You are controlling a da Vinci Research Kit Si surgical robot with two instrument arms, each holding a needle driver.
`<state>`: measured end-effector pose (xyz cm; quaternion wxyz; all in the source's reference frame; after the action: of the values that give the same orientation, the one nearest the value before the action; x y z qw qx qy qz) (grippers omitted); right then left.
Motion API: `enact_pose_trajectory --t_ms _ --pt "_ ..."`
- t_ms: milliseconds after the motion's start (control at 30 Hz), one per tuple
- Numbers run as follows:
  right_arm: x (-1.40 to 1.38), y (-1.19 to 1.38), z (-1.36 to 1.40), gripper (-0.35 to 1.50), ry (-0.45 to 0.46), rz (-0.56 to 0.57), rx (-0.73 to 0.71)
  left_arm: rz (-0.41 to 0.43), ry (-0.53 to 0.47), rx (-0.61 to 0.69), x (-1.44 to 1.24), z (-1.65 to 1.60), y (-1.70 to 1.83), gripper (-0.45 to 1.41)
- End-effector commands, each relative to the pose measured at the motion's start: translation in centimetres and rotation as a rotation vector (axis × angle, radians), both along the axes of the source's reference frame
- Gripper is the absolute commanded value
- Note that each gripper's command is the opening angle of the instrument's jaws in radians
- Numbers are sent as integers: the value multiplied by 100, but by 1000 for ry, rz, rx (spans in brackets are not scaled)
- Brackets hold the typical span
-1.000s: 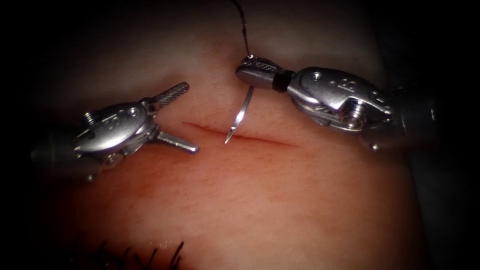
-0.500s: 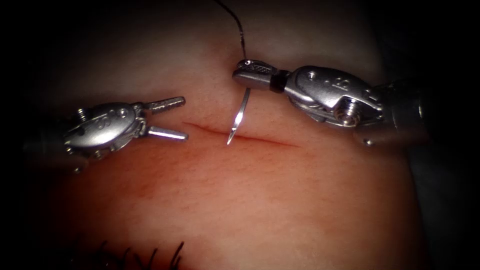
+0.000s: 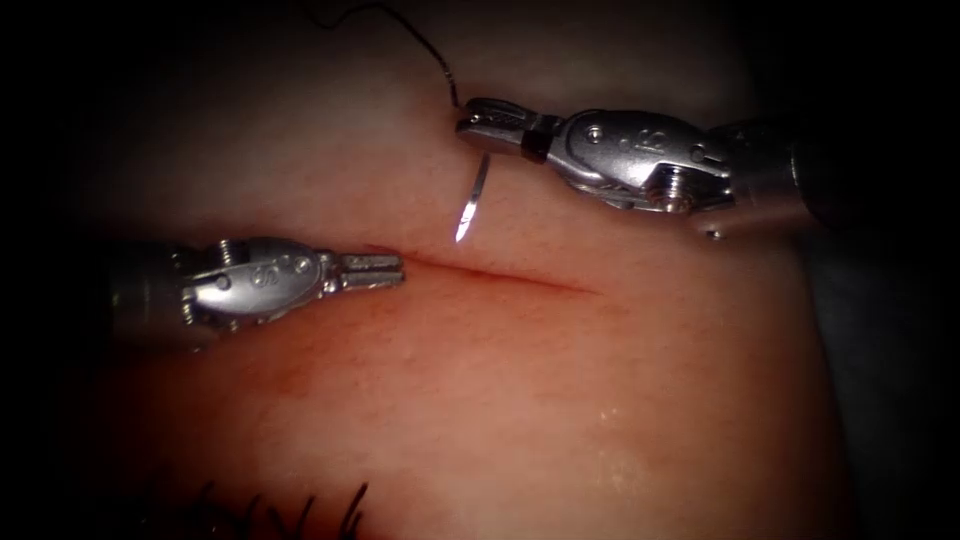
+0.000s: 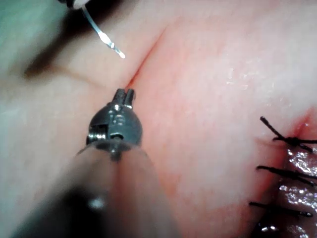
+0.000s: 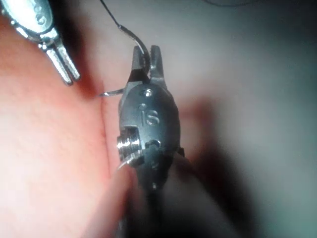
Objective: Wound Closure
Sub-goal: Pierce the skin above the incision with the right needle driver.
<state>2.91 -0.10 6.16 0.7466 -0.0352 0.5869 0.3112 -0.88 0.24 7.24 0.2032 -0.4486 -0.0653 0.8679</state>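
My right tool (image 3: 487, 126) comes in from the upper right, shut on the curved needle (image 3: 472, 200) near its thread end. The needle hangs free, its tip just above the cut (image 3: 500, 273) and out of the tissue (image 3: 480, 400). Dark thread (image 3: 425, 40) runs from the needle's end up and to the left. My left tool (image 3: 375, 272) lies low at the cut's left end, its jaws together with nothing seen between them. The left wrist view has those jaws (image 4: 125, 94) resting by the cut (image 4: 148, 49) with the needle (image 4: 104, 37) beyond. The right wrist view shows my right tool (image 5: 147, 57) gripping the needle (image 5: 136, 39).
Dark stitch ends of an earlier closure (image 3: 280, 510) stand along the tissue's near edge, also in the left wrist view as stitches (image 4: 285, 168). Red fluid (image 3: 330, 350) tints the tissue below the cut. The left tool (image 5: 64, 64) shows in the upper left corner of the right wrist view.
The left tool's jaws have closed and it has moved down and right to the cut's left end. The right tool has lifted the needle up, away from the cut.
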Motion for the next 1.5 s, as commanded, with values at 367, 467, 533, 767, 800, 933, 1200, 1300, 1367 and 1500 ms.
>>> enact_pose_trajectory --t_ms 367,467,533,767,800,933,1200,1300,1367,1500 --pt "30 15 19 -35 -33 -62 -114 24 172 -33 -12 27 -14 -20" --pt "32 15 21 -35 -32 -78 -130 26 194 -30 -13 31 -16 -20" --pt "35 13 24 -35 -30 -82 -140 33 213 -28 -13 38 -19 -20" --pt "46 5 34 -35 -51 -96 -184 53 248 -19 -12 52 -21 -18" --pt "47 4 36 -35 -54 -100 -190 55 251 -18 -12 53 -21 -18" --pt "48 2 45 -35 -65 -111 -204 69 272 -14 -10 58 -23 -15" --pt "48 -2 53 -35 -94 -136 -262 93 295 -5 -6 59 -28 -13" --pt "48 -2 53 -35 -116 -152 -294 93 296 -5 -5 59 -28 -13" --pt "48 -3 53 -35 -118 -154 -300 95 297 -4 -4 58 -29 -13" --pt "50 -4 55 -35 -129 -162 -315 95 299 -3 -4 56 -30 -13"
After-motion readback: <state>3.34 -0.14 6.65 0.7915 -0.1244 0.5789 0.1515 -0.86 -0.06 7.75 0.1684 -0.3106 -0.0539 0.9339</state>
